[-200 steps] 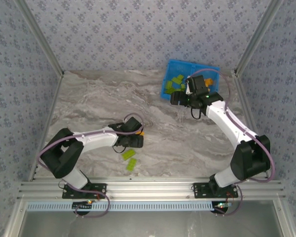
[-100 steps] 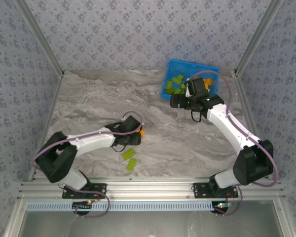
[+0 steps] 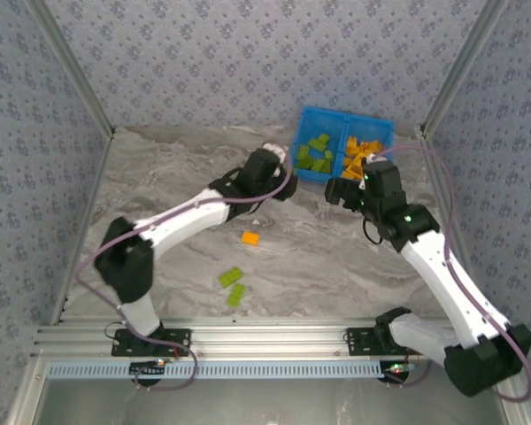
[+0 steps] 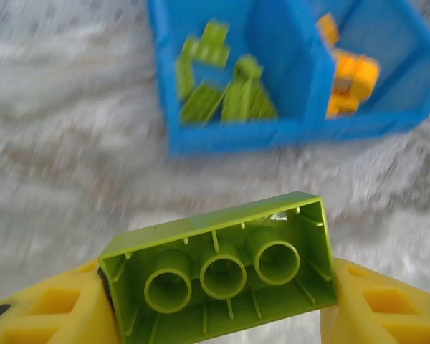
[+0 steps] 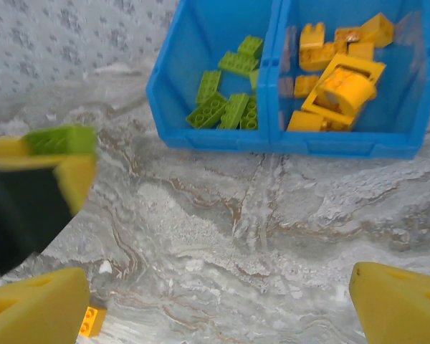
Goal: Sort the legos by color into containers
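Tray (image 5: 215, 140): bright blue.
Left-compartment bricks (image 5: 226, 107): lime green.
Right-compartment bricks (image 5: 337, 86): orange-yellow.
Held brick (image 4: 218, 269): lime green, between yellow pads (image 4: 50, 308).
Tabletop (image 3: 177, 177): grey-white marble veining.
Mid-tabletop loose brick (image 3: 250, 237): orange.
Near-edge pair (image 3: 230, 276): lime green.
Walls (image 3: 203, 62): pale blue-grey, small floral print.

Bright even light, soft shadows — wrist views blurred
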Robot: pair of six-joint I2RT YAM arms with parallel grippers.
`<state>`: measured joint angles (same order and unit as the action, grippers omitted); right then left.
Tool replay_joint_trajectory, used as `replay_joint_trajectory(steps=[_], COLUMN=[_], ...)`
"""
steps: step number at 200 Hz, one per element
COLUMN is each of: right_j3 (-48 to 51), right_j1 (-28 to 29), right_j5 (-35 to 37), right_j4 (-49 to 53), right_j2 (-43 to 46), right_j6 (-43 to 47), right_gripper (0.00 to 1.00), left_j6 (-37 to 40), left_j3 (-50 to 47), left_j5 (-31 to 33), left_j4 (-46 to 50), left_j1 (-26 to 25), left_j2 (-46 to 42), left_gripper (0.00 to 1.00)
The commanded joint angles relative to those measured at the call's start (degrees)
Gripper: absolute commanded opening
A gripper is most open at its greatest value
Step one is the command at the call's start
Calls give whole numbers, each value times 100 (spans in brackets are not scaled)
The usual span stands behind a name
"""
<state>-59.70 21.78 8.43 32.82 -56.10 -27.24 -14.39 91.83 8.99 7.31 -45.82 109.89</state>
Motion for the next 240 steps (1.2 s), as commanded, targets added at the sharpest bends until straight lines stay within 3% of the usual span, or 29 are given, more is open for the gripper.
replay_joint_trajectory(steps=[1, 38, 70, 121, 156, 183, 212, 240], right_j3=[116, 240, 253, 253, 284, 397, 456, 157], right_j1=[-6, -7, -7, -7, 21, 222, 1021, 2084], right_j5=[309, 370, 340, 212, 110, -344, -832, -769], right_j4=[449, 783, 918, 913, 836, 568, 235, 207], right_j2=[240, 680, 851, 857, 754, 635, 203, -906], right_j6=[-227, -251, -230, -237, -271, 59, 798, 1680], right_gripper=[96, 97, 97, 98, 98, 98, 99, 99], left_j6=[719, 1116, 963, 947, 771, 584, 461, 334], left_j3=[1253, 3472, 5179, 5262, 4531, 2939, 789, -1040], left_j5=[-158, -50, 137, 83, -21, -84, -131, -213], left_j4=[-167, 320, 1130, 1205, 917, 209, -405, -423], left_j1=[67, 93, 161, 74, 32, 45, 163, 408], left_j2=[950, 2608, 3854, 3584, 2563, 1235, -469, -1960], left_gripper=[52, 56, 59, 85, 91, 92, 94, 95])
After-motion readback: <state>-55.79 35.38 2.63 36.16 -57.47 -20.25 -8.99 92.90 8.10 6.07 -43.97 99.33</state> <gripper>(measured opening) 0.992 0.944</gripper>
